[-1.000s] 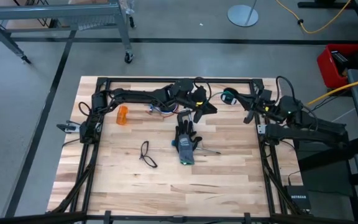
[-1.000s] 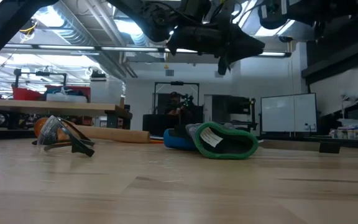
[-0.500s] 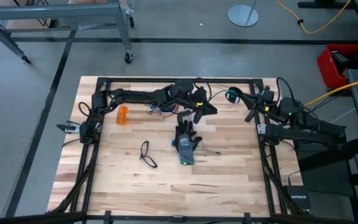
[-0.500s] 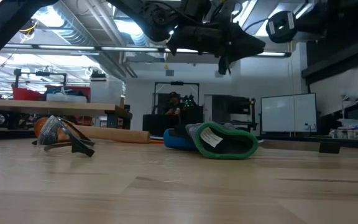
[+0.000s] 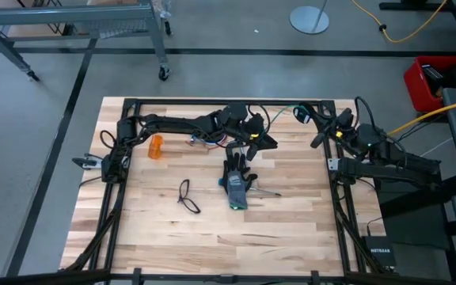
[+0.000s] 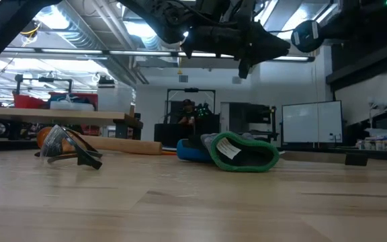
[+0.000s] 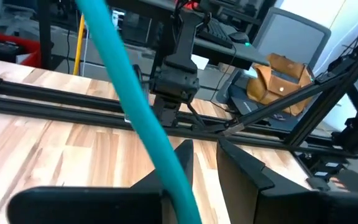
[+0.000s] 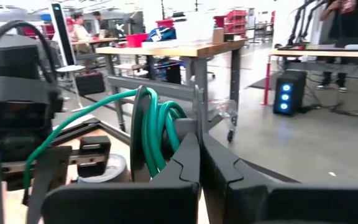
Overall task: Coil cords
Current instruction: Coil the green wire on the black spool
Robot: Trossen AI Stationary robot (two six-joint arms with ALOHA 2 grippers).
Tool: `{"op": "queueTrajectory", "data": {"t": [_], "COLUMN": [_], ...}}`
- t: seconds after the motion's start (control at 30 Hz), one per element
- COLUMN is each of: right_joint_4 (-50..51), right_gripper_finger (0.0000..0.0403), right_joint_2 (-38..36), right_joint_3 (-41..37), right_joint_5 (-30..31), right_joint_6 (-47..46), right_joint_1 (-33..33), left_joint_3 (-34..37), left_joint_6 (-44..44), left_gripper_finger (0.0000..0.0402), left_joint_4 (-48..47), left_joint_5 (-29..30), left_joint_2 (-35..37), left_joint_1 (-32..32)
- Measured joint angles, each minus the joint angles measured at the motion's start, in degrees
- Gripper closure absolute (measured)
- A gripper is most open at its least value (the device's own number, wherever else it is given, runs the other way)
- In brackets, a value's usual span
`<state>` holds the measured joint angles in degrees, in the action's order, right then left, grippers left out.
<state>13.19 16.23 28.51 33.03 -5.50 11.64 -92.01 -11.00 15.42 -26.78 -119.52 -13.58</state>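
A teal cord [image 7: 143, 118] runs from a small round spool [image 8: 143, 134], where several turns of it [image 8: 161, 134] are wound, across to my left gripper [image 7: 204, 146]. That gripper hangs above the table's far middle [image 5: 261, 141], over a black glove with a green cuff [image 5: 236, 184], part open around the cord. My right gripper [image 8: 199, 140] holds the spool up in the air at the far right [image 5: 302, 115]. In the low view the spool [image 6: 306, 35] shows high up, right of my left gripper [image 6: 277, 48]. My left gripper has the teal cord [image 7: 178, 186] running between its two fingers far back, along the left finger [image 7: 174, 163]; the fingertips stand a narrow gap apart. The fingers lie nearly level. The cord leads away up toward the spool, clear of the table. My right gripper pinches the spool's thin side disc at its rim [image 8: 196, 115] between the two shut fingers, which lie about level. The spool stands on edge, lifted clear of the table, with the wound cord beside the fingers.
Safety glasses [image 5: 186, 195] lie left of the middle, an orange object [image 5: 157, 146] at the far left, a bundle of thin wires [image 5: 204, 141] under my left arm, a thin rod [image 5: 264, 192] beside the glove. Dark frame rails [image 5: 212, 102] line the table.
My right gripper has swung a little toward the table's far edge with the spool and turned, so that the spool's flat face now shows in the low view. The cord between the spool and my left gripper runs straighter than before.
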Motion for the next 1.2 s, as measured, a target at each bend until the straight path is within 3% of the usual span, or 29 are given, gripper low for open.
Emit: {"op": "queueTrajectory", "data": {"t": [0.1,0.3,0.6,0.83,1.2], "right_joint_4": [0.91,3.97,4.29,5.08,7.0], "right_gripper_finger": [0.0402,0.0402,0.0402,0.0402,0.0402], "right_joint_2": [0.0,0.0,0.0,0.0,0.0], "right_joint_3": [0.0,0.0,0.0,0.0,0.02], "right_joint_5": [2.3,6.73,5.81,4.46,0.82], "right_joint_6": [0.06,0.07,0.08,0.07,0.04], "right_joint_1": [0.0,0.0,0.0,0.0,-0.04], "left_joint_3": [-0.02,-0.04,-0.04,-0.04,-0.04], "left_joint_6": [1.12,4.05,5.48,5.68,8.66], "left_gripper_finger": [0.0339,0.0339,0.0339,0.0339,0.0339], "left_joint_4": [-0.33,-7.5,-18.87,-20.87,-14.98], "left_joint_5": [2.95,15.03,24.92,34.53,36.1], "left_joint_2": [0.0,0.02,0.02,0.02,0.02], "left_joint_1": [0.0,0.0,-0.11,-0.11,0.69]}}
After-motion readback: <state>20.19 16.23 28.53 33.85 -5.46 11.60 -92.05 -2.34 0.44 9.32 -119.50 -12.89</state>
